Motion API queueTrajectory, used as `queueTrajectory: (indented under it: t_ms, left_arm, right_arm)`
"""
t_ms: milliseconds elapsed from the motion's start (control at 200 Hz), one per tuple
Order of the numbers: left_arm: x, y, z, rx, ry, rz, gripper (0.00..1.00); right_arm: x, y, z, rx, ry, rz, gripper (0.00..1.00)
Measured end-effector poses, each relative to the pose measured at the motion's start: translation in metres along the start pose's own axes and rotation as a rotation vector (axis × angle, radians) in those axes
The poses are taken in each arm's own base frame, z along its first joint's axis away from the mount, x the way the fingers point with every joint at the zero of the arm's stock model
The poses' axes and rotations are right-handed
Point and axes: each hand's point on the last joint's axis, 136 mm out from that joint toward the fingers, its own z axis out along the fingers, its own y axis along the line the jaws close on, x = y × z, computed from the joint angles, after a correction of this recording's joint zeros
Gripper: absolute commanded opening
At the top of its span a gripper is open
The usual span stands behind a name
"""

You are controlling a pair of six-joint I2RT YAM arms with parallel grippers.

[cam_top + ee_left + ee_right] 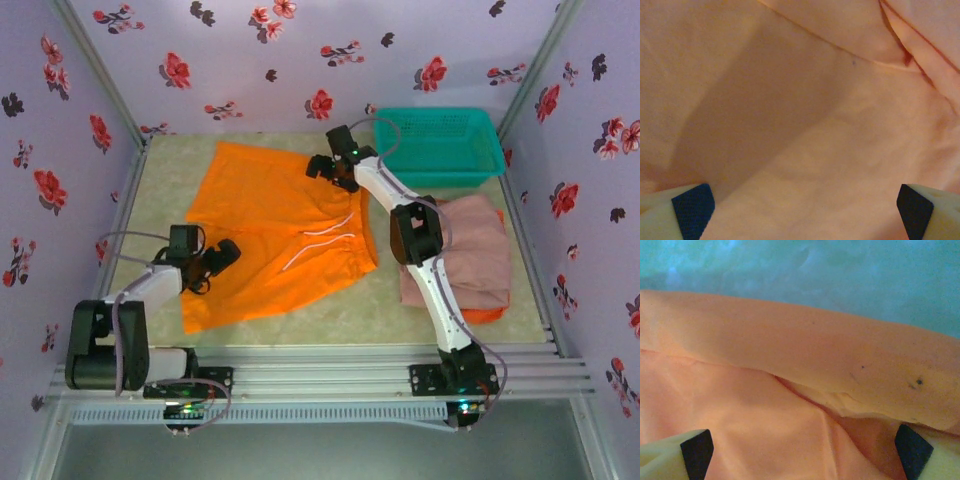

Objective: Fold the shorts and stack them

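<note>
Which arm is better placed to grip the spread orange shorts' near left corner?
Left. The left hand hangs open over that side of the orange shorts; the right hand is at their far edge.

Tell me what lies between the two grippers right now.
The spread orange shorts, white drawstring up, cover the whole stretch from the left gripper to the right gripper; the top external view shows it.

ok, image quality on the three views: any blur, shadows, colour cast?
Top external: even light, sharp, the orange shorts strongly saturated, no hard shadows. Left wrist: the same cloth washes out to pale peach, with a broad diagonal shadow band across it, soft focus. Right wrist: grainy, the fold edge fairly sharp, the teal background blurred.
</note>
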Motion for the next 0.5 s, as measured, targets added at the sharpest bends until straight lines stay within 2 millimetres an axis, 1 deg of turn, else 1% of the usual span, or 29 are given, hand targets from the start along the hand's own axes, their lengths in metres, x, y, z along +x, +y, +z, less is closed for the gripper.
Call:
queueTrajectory:
  t_ms: [160, 320, 500]
  left_arm:
    - [-0.011, -0.006, 0.007, 0.026, -0.037, 0.009, 1.00]
    - [-0.021, -0.010, 0.012, 0.025, -0.052, 0.011, 0.99]
    - [-0.049, -0.018, 0.025, 0.011, -0.056, 0.013, 0.99]
  right_arm:
    - [-0.018, -0.006, 0.004, -0.008, -0.035, 0.015, 0.97]
    - [-0.030, -0.011, 0.007, -0.012, -0.059, 0.025, 0.97]
    - [-0.035, -0.012, 0.007, -0.018, -0.070, 0.037, 0.99]
